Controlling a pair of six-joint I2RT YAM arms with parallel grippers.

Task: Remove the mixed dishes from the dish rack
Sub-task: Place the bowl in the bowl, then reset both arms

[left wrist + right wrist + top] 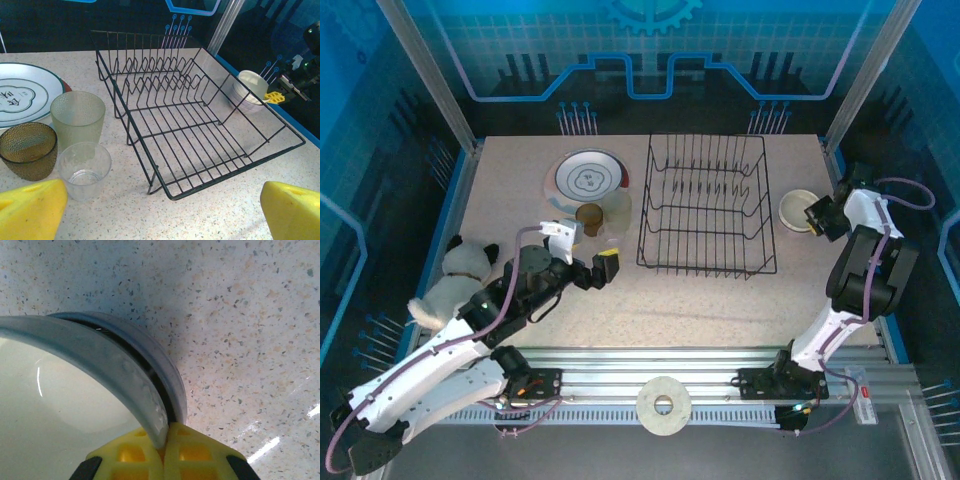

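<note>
The black wire dish rack (pixel 707 205) (pixel 200 125) stands empty mid-table. To its left sit a patterned plate (pixel 586 177) (pixel 20 95), a brown cup (pixel 588 215) (pixel 27 150), a pale green tumbler (pixel 616 210) (pixel 77 120) and a clear glass (pixel 85 170). My left gripper (pixel 605 268) (pixel 162 200) hangs open just in front of the cups, nothing between its fingers. Right of the rack, two pale bowls (pixel 798 208) (pixel 250 87) are nested. My right gripper (pixel 817 215) (pixel 167 432) is shut on the inner bowl's rim (pixel 145 390), the outer bowl (pixel 170 370) just beneath.
A plush toy cat (pixel 460 270) lies at the table's left edge beside my left arm. A white ring (pixel 663 403) rests on the front rail. Bare tabletop (pixel 700 300) lies in front of the rack.
</note>
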